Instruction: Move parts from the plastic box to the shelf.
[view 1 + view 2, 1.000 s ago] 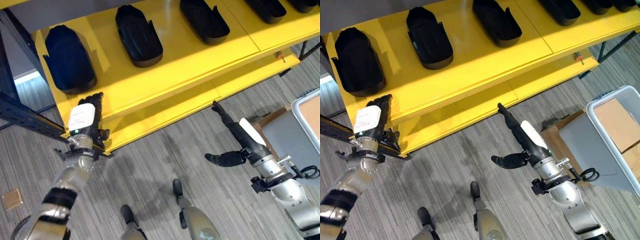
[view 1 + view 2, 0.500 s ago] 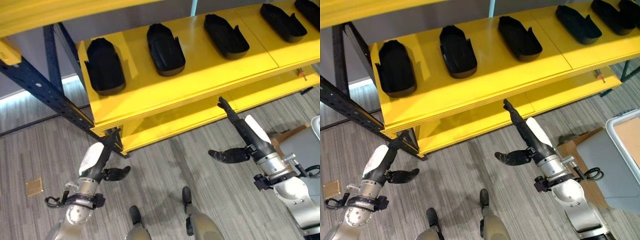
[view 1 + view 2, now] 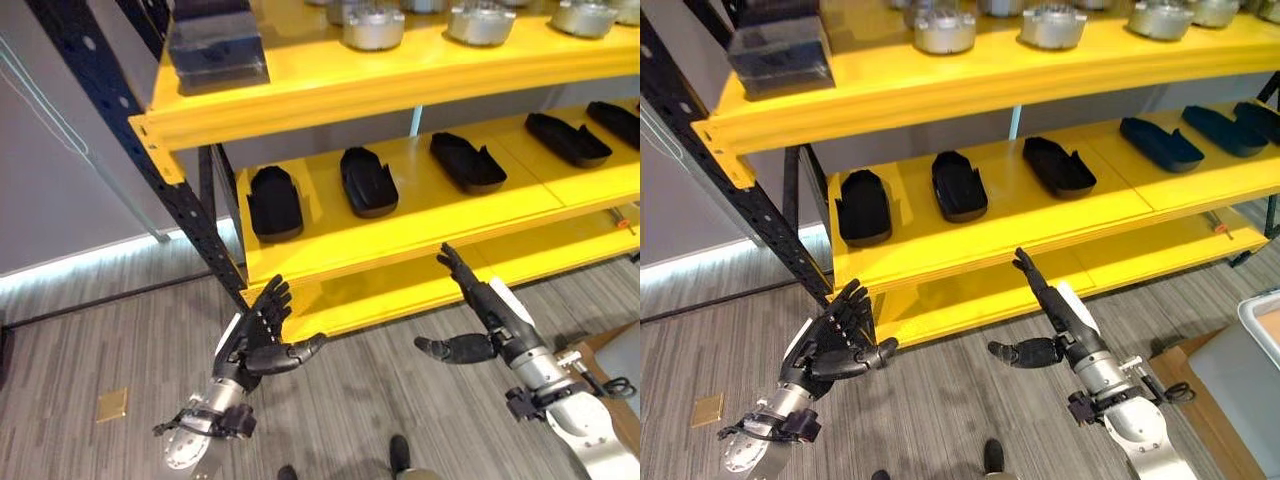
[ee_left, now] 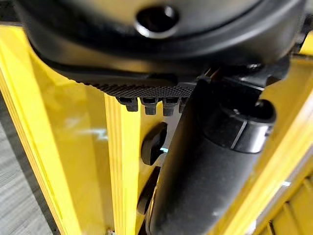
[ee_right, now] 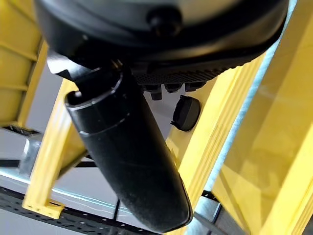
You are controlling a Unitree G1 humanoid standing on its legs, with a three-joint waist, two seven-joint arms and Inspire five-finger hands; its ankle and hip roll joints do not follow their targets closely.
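A yellow shelf [image 3: 400,85] on dark blue perforated uprights [image 3: 150,180] is standing across the far side of the scene, showing three tiers. On its top tier, at the left, a dark rectangular block [image 3: 213,45] is sitting beside a row of round silver parts [image 3: 373,24] running off to the right. On the middle tier, black moulded parts [image 3: 274,202] are lying in a row, well apart from one another, from the left upright out to the right end. The bottom tier [image 3: 400,290] is lying low, near the grey plank floor [image 3: 100,330].

At the right edge, near the robot, a corner of a pale plastic box [image 3: 1265,315] is showing above a brown carton [image 3: 1200,395]; a bit of brown cardboard is visible inside the box.

The left hand [image 3: 258,335] is hanging in front of the shelf's near left corner, fingers spread and straight, thumb out to the right, holding nothing. The right hand [image 3: 490,315] is reaching toward the edge of the middle tier, fingers straight and pointing far-left, thumb stuck out to the left, also carrying nothing.

A small brass floor plate [image 3: 112,404] is lying at the left.
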